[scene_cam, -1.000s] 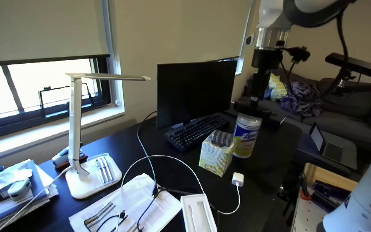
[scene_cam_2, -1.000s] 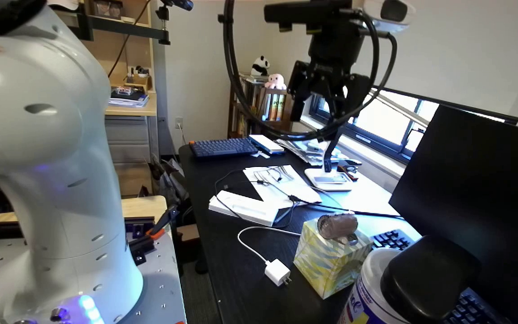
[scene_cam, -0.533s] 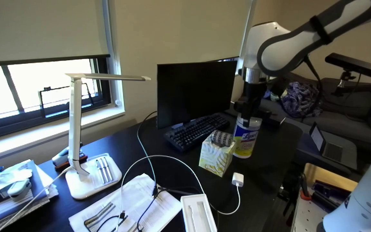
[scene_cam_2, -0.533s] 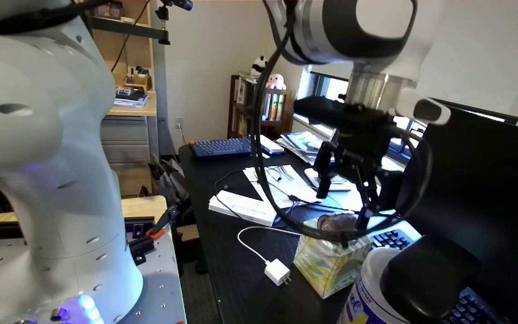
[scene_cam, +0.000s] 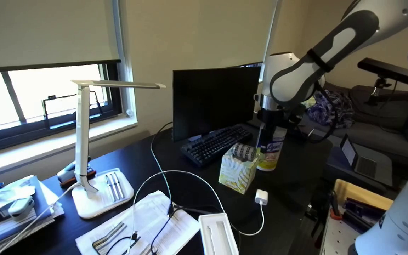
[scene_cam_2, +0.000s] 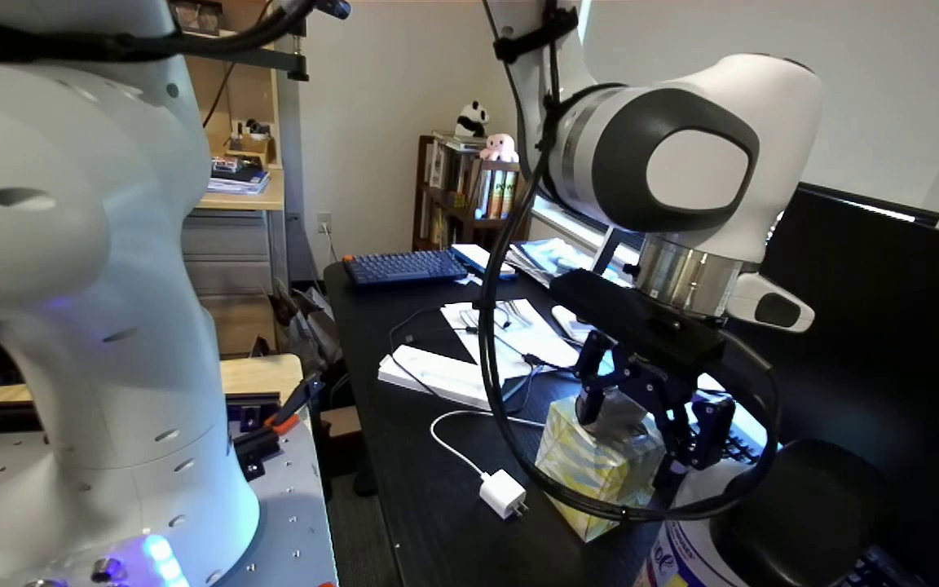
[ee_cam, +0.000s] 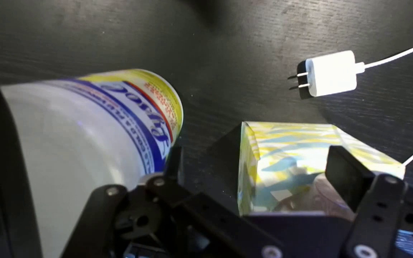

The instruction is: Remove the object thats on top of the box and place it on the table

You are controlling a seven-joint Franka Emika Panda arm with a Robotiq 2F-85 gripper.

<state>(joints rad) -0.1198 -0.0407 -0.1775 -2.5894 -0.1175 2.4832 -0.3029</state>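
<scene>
The cream-yellow box (scene_cam: pixel 236 174) stands on the dark table (scene_cam: pixel 285 198); it also shows in the wrist view (ee_cam: pixel 292 138) and in an exterior view (scene_cam_2: pixel 588 469). A grey-brown roll with printed lettering (scene_cam: pixel 245 151) lies on top of it. My gripper (scene_cam_2: pixel 631 440) is open and low over the box top, with its fingers on either side. In the wrist view the gripper (ee_cam: pixel 262 168) has one finger in front of the roll (ee_cam: pixel 330 199), partly hiding it. The other finger is in the gap between box and canister. Nothing is held.
A canister with a white lid (ee_cam: pixel 149 118) stands close beside the box, against or near one finger. A dark object (scene_cam_2: pixel 804 505) sits on its lid. A white charger (ee_cam: pixel 332 73) with cable lies near the box. Behind are the keyboard (scene_cam: pixel 218 143) and monitor (scene_cam: pixel 214 102).
My gripper has come down from above to the level of the box top. The canister and the dark object on it have shifted slightly away from the box. The box and roll look unmoved.
</scene>
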